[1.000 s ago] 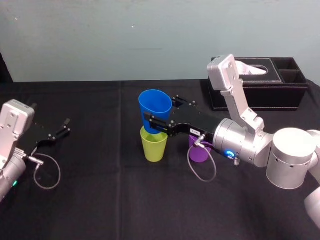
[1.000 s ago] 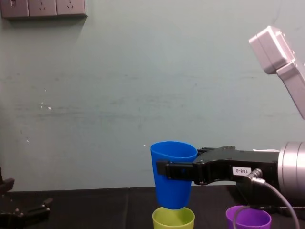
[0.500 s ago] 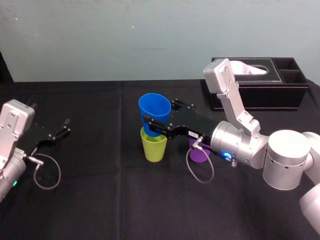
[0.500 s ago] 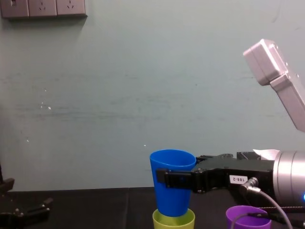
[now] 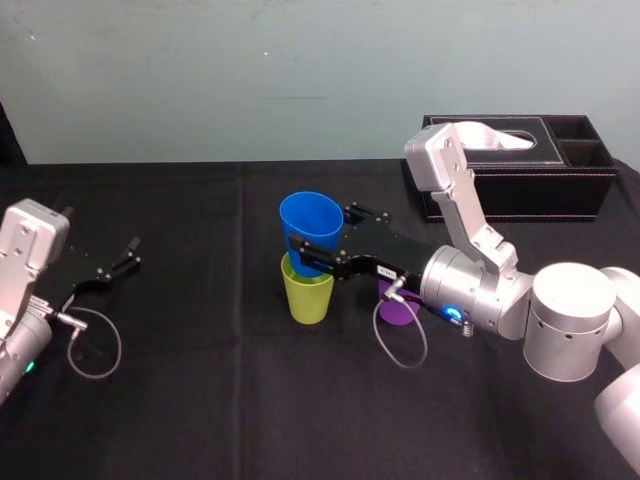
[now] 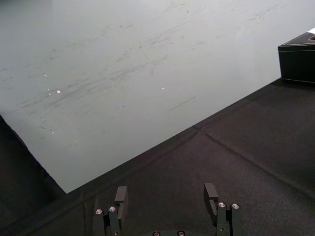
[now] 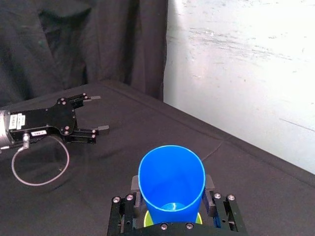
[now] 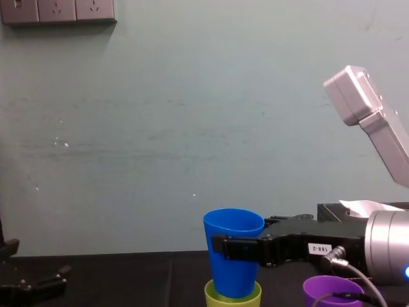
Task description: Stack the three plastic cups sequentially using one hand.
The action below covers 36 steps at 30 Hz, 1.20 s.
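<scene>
R gripper (image 5: 314, 252), black w/ two fingers and a small white label, reaches in from the robot's right and is clamped on the blue cup (image 5: 310, 222), one finger on each side of the wall, approx mid-height. Blue cup is upright, mouth up, directly over the yellow-green cup (image 5: 309, 296), which stands near the centre of the black table (image 5: 200, 400). In the chest view the blue cup's base dips just below the yellow-green rim, so it is partly nested; most of its body stands above. R wrist view looks down into the blue cup, w/ a sliver of yellow-green under it.

Purple cup (image 5: 400, 309) stands upright on the table just to the robot's right of the yellow-green cup, partly hidden under the R wrist and its grey cable. Black tissue box (image 5: 520, 170) sits at the far right, well apart. L gripper (image 5: 128, 254) is parked low at the table's left, fingers spread, holding nothing.

Step in hand, by my reading: first stack, blue into yellow-green, approx halfway through the task. Next move likely calls for lowering straight down till the blue cup seats, then letting go and backing off w/o tipping the pair. After that, purple cup goes on top; it is close to the stack, so the approach needs care
</scene>
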{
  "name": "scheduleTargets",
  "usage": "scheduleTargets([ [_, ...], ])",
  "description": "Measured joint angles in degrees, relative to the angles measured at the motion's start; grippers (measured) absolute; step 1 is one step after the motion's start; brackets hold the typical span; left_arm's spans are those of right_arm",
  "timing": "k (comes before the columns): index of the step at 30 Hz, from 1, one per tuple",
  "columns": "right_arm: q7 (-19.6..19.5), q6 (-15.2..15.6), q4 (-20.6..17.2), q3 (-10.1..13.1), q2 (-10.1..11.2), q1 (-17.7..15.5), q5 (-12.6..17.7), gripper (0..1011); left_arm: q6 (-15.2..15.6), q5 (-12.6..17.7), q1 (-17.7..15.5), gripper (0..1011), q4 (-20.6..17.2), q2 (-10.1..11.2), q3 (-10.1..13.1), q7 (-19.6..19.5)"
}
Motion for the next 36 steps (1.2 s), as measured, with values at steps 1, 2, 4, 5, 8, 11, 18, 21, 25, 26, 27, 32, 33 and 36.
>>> scheduleTargets([
  [1, 0.07, -0.01, 0.06, 0.01, -0.04, 0.0, -0.02, 724, 0.0, 0.0, 0.0, 1010, 0.0, 0.0, 0.0, 0.0],
  [2, 0.13, -0.03, 0.15, 0.01, -0.09, 0.0, -0.04, 724, 0.0, 0.0, 0.0, 1010, 0.0, 0.0, 0.0, 0.0],
  [4, 0.2, -0.09, 0.38, 0.01, -0.21, 0.03, -0.1, 724, 0.0, 0.0, 0.0, 1010, 0.0, 0.0, 0.0, 0.0],
  [5, 0.21, -0.1, 0.45, 0.01, -0.24, 0.03, -0.12, 724, 0.0, 0.0, 0.0, 1010, 0.0, 0.0, 0.0, 0.0],
  [8, 0.24, -0.12, 0.73, 0.01, -0.36, 0.03, -0.19, 724, 0.0, 0.0, 0.0, 1010, 0.0, 0.0, 0.0, 0.0],
  [11, 0.3, -0.17, 1.07, 0.0, -0.49, 0.01, -0.28, 724, 0.0, 0.0, 0.0, 1010, 0.0, 0.0, 0.0, 0.0],
  [18, 0.45, -0.23, 1.79, -0.09, -0.84, -0.03, -0.39, 724, 0.0, 0.0, 0.0, 1010, 0.0, 0.0, 0.0, 0.0],
  [21, 0.57, -0.23, 2.01, -0.17, -0.98, -0.03, -0.46, 724, 0.0, 0.0, 0.0, 1010, 0.0, 0.0, 0.0, 0.0],
  [25, 0.58, -0.06, 2.2, -0.31, -1.14, -0.01, -0.54, 724, 0.0, 0.0, 0.0, 1010, 0.0, 0.0, 0.0, 0.0],
  [26, 0.58, -0.06, 2.21, -0.31, -1.14, 0.0, -0.54, 724, 0.0, 0.0, 0.0, 1010, 0.0, 0.0, 0.0, 0.0],
  [27, 0.58, -0.06, 2.21, -0.31, -1.14, 0.0, -0.54, 724, 0.0, 0.0, 0.0, 1010, 0.0, 0.0, 0.0, 0.0],
  [32, 0.58, -0.05, 2.18, -0.31, -1.13, 0.0, -0.54, 724, 0.0, 0.0, 0.0, 1010, 0.0, 0.0, 0.0, 0.0],
  [33, 0.58, -0.05, 2.18, -0.3, -1.12, 0.0, -0.54, 724, 0.0, 0.0, 0.0, 1010, 0.0, 0.0, 0.0, 0.0],
  [36, 0.58, -0.05, 2.16, -0.3, -1.11, -0.01, -0.54, 724, 0.0, 0.0, 0.0, 1010, 0.0, 0.0, 0.0, 0.0],
])
